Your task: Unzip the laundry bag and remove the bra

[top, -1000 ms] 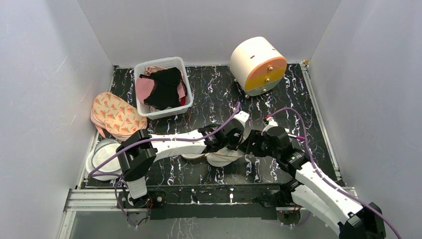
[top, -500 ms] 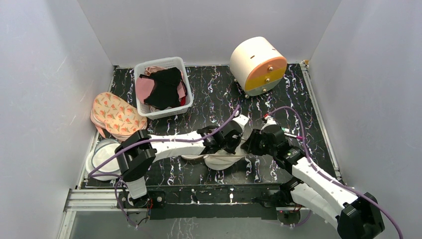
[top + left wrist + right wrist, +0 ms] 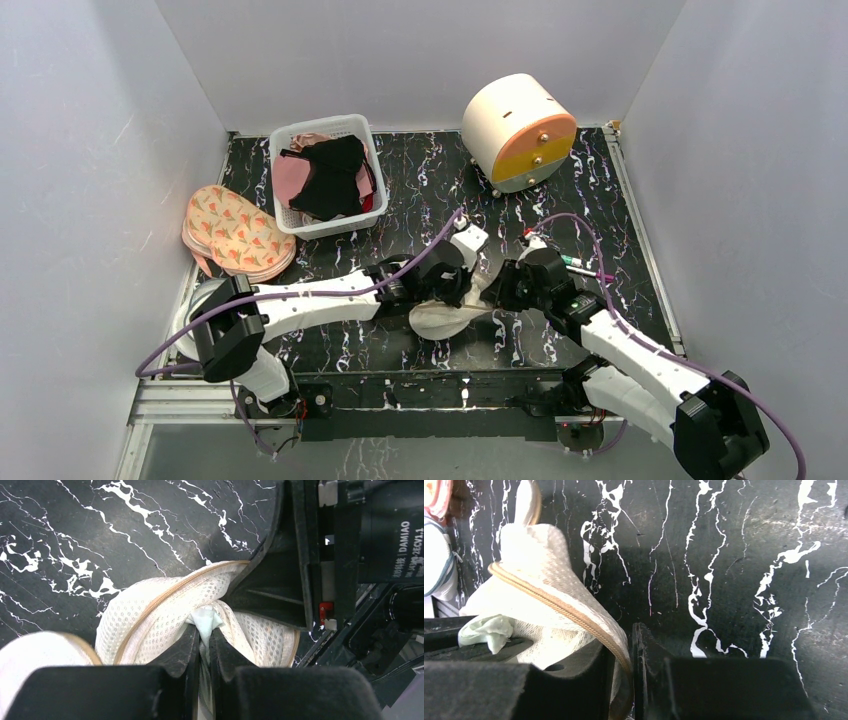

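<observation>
Lying crumpled near the middle of the table's [image 3: 420,190] near edge, the laundry bag [image 3: 440,320] is gripped from both sides. The left gripper [image 3: 202,637] is seen fully closed. A wad of pale green cloth [image 3: 206,621] is pinched at its fingertips where it pokes out through the bag's mouth. This cloth is judged to be part of the bra, though too little is shown for certainty. The right gripper [image 3: 623,647] is drawn almost together, and the bag's tan zip edge [image 3: 559,605] is caught in the narrow gap between its fingers.

The two grippers are set nearly nose to nose over the bag. The left is on the contents and the right is on the rim just beside it, toward the table's right edge. The mouth's long axis, marked by the zip edge, is judged to run roughly across the table. A pull apart along that line is probably what is called for, with the cloth drawn toward the left edge while the bag is held back. Neither arm is nearer, since both are already in contact.

The bag is made of soft white open mesh, bulged and folded, and is bound by a firm corded band. The green cloth is thin, smooth and crumpled. The tabletop is hard, black and white-veined.
</observation>
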Controlling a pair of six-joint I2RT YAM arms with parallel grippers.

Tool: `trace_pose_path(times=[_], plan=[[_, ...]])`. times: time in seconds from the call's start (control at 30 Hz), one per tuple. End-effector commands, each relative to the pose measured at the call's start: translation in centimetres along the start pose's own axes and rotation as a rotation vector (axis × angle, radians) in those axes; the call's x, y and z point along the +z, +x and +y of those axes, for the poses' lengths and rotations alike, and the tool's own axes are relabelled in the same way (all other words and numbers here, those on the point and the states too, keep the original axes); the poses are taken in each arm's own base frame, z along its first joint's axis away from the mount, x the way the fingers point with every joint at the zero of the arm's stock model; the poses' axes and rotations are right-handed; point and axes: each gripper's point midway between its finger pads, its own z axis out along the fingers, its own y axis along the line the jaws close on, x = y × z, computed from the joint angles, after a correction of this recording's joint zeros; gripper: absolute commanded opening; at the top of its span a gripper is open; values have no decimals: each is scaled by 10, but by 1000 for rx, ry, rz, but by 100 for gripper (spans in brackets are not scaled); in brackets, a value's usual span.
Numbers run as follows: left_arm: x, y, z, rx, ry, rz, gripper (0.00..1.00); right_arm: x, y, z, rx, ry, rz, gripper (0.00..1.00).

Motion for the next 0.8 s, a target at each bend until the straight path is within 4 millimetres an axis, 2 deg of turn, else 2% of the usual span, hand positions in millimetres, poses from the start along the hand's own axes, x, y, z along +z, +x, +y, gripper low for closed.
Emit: trace_pose_path(times=[0.0,0.13,0.27,0.37,0.57,0.77], plan=[[-6,-32,5,-20,-48,-91,0,-4,-10,19,-37,-90,-37,16],[12,-19,19,-36,-162,1,0,-13,-19,24,-40,-85,-66,17],[25,-8,14,-65,-153,56,4,-11,-17,19,-42,-68,-61,17],[27,-7,4,-110,-104,56,11,-7,-11,17,-39,-72,-40,17],[29,-10,0,-131,-83,47,11,-5,-6,21,-42,-104,-24,17],[30,-9,-1,-122,-70,47,18,-7,-7,22,-46,-106,-30,17]])
